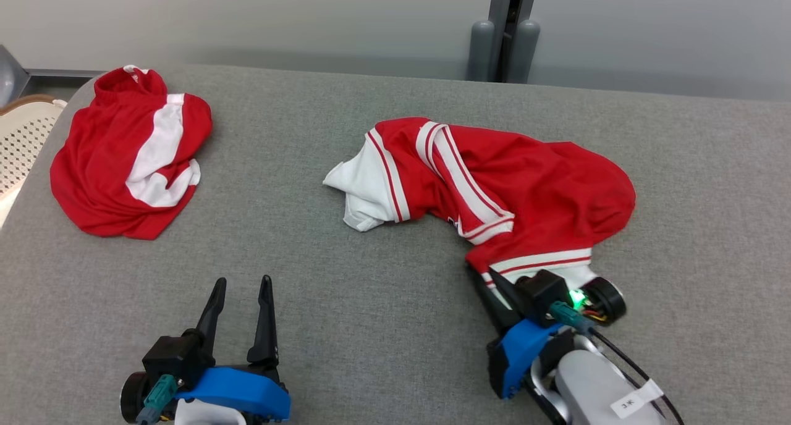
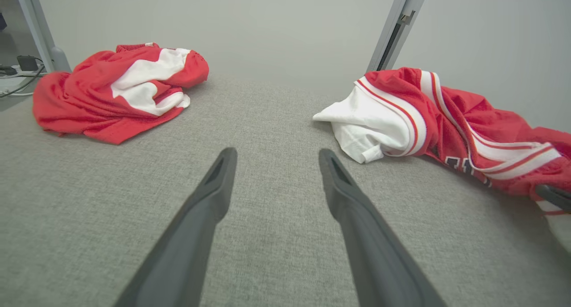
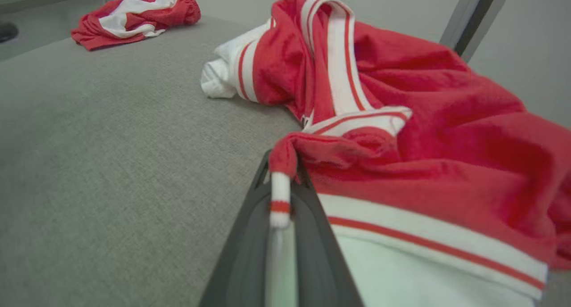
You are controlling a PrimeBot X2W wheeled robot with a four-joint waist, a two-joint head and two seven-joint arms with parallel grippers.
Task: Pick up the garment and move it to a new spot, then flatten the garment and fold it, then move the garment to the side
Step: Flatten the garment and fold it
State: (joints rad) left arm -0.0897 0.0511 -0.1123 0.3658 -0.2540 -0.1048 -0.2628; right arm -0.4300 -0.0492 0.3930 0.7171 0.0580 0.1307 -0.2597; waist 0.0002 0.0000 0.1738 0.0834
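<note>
A crumpled red garment [image 1: 519, 190] with white panels and striped trim lies on the grey table, right of centre; it also shows as the garment [image 2: 450, 119] and the garment [image 3: 424, 133]. My right gripper [image 1: 491, 280] is at its near hem, and in the right wrist view the right gripper [image 3: 281, 182] is shut on a fold of the striped hem pinched between the fingers. My left gripper [image 1: 242, 289] rests open over bare table at the lower left, well apart from the cloth; its fingers [image 2: 214, 186] hold nothing.
A second red and white garment [image 1: 126, 156] lies bunched at the table's far left corner. A pale perforated basket [image 1: 21, 141] stands beyond the left edge. A grey post [image 1: 507, 36] rises behind the table's [image 1: 371, 326] far edge.
</note>
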